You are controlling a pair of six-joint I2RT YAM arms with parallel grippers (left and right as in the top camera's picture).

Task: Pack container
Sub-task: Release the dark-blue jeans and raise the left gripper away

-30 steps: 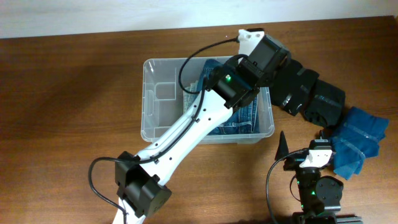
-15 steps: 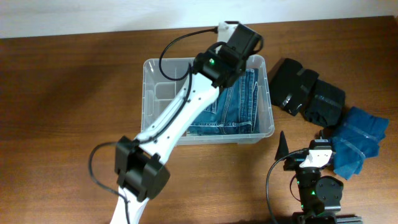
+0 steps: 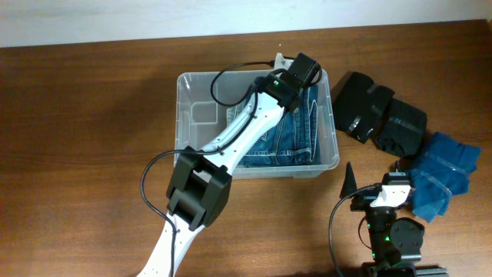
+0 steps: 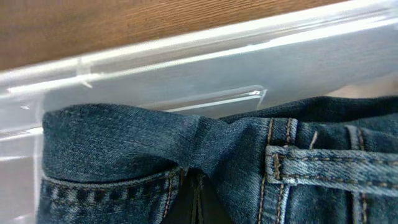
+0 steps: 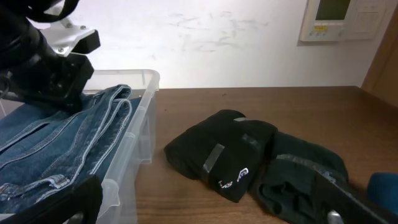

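Overhead, the container point(image 3: 181, 123) sits centrally on the desk point(image 3: 92, 92) holding jeans point(image 3: 296, 142), left fingers point(image 4: 196, 200) pinching them beside a pocket by the far wall, right fingers point(image 5: 82, 198) spread near; rising without release would likely drag denim out over the rim.

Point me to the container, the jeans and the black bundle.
container point(image 3: 201, 145): overhead, bare floor at its left end.
jeans point(image 3: 298, 142): overhead, folded denim right of the arm.
black bundle point(image 5: 221, 152): right wrist, top of the folded cloth.
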